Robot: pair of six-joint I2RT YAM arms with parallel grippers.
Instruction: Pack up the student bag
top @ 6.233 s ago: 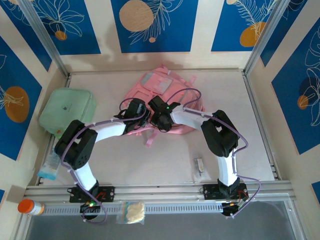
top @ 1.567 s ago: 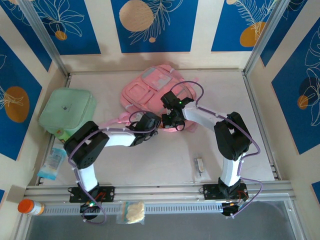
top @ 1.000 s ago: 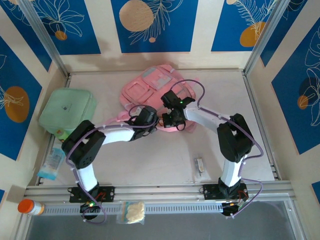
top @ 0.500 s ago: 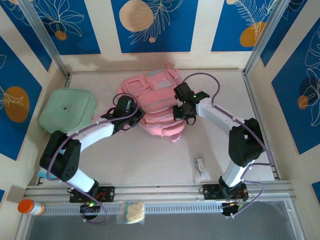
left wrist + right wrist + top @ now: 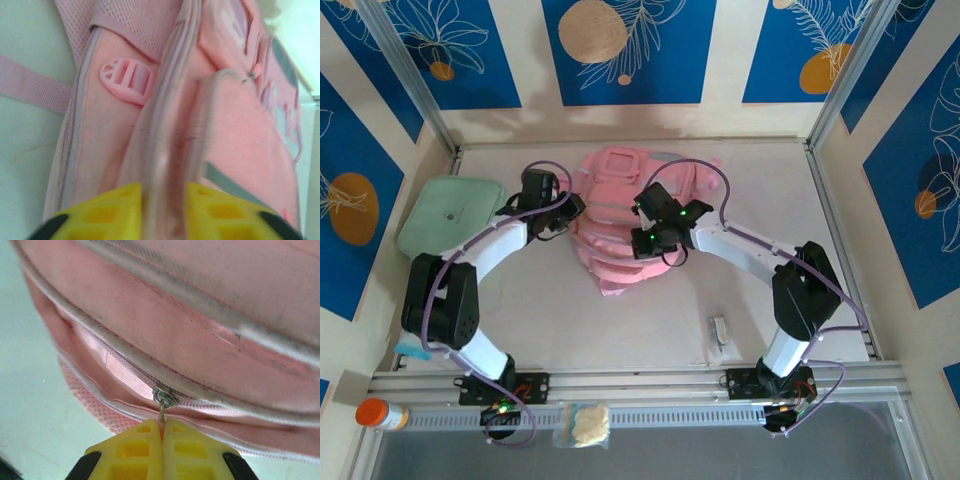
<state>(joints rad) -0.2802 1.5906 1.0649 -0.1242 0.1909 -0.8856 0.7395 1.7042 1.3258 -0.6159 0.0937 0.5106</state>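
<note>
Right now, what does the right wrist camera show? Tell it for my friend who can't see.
The right gripper, yellow and shut, pinches the small metal zipper pull of the pink student bag. Pale table shows at lower left.

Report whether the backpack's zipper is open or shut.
Partly open: left of the slider the backpack gapes, showing shiny lining; right of it the zipper looks closed.

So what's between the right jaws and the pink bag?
A metal zipper pull, pinched in the jaws of the right gripper, in the right wrist view.
</note>
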